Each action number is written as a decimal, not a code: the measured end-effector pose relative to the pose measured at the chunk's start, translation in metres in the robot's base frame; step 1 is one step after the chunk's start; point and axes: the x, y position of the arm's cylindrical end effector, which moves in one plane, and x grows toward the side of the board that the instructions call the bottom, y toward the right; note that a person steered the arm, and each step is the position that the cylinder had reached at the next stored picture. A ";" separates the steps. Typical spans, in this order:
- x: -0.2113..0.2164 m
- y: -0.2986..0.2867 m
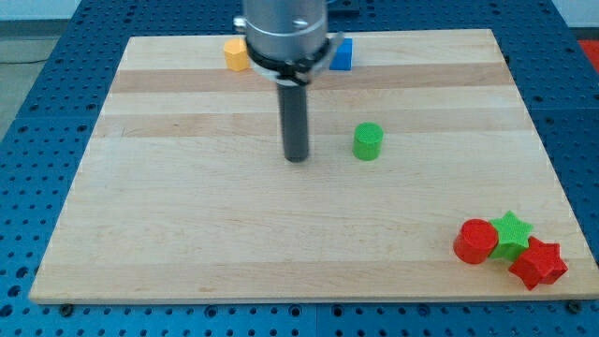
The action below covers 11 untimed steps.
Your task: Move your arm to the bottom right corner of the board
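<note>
- My tip (297,159) rests on the wooden board (187,243) near its middle, slightly toward the view's top. It is a bare rod with nothing that opens or closes, and it touches no block.
- The goal, the board's bottom right corner, lies well away from my tip, toward the view's bottom and right.
- Nearest to my tip is the green cylinder (368,141), just to its right at about the same height, with a clear gap between.
- Behind my tip, at the board's top edge, sit an orange block (235,54) to its upper left and a blue block (342,54) to its upper right, both partly hidden by the arm.
- Far to my tip's lower right, a red cylinder (475,241), a green star (511,231) and a red star (539,263) huddle together, touching, right at the target corner.
- Risk, as I judge it: a straight diagonal run ends in that cluster, so my tip could shove the stars off the board's edge.
</note>
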 end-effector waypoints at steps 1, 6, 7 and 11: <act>0.012 0.042; -0.011 0.225; 0.046 0.291; 0.165 0.255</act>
